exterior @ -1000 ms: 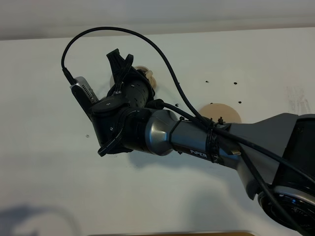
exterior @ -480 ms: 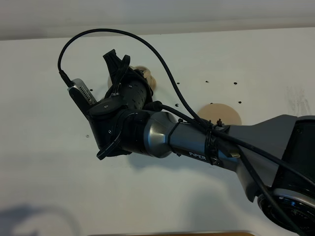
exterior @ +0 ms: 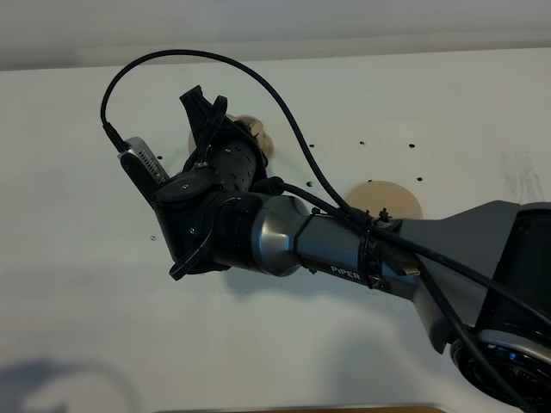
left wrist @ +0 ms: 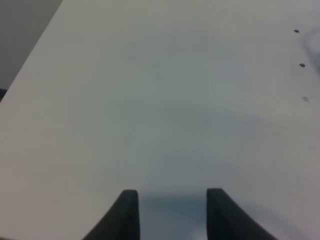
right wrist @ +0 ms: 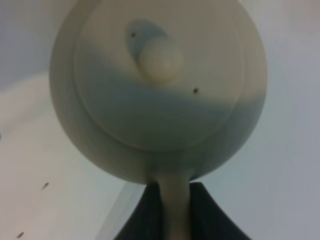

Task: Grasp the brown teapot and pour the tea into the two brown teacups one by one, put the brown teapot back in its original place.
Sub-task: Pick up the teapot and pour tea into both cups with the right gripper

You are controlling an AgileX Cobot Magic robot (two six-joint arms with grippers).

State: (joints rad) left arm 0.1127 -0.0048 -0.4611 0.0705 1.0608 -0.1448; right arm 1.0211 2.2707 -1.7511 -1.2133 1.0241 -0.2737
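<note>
The brown teapot point(right wrist: 160, 100) fills the right wrist view from above, its knobbed lid point(right wrist: 160, 60) uppermost and its loop handle clamped between the dark fingers of my right gripper point(right wrist: 175, 200). From the high camera only a tan sliver of the teapot point(exterior: 261, 138) shows behind the right gripper point(exterior: 225, 125), which has reached across to the left half of the white table. The original place, a large flat tan saucer point(exterior: 387, 200), lies bare to the right, partly behind the arm. The two brown teacups are hidden. My left gripper point(left wrist: 172, 200) hovers open over bare table.
The right arm's silver forearm point(exterior: 327, 245) and black cables cross the middle of the table point(exterior: 86, 301). Small dark specks point(exterior: 411, 145) dot the far right of the surface. A tan edge point(exterior: 301, 409) shows at the near border.
The right gripper with the teapot is holding still. The left gripper has not moved.
</note>
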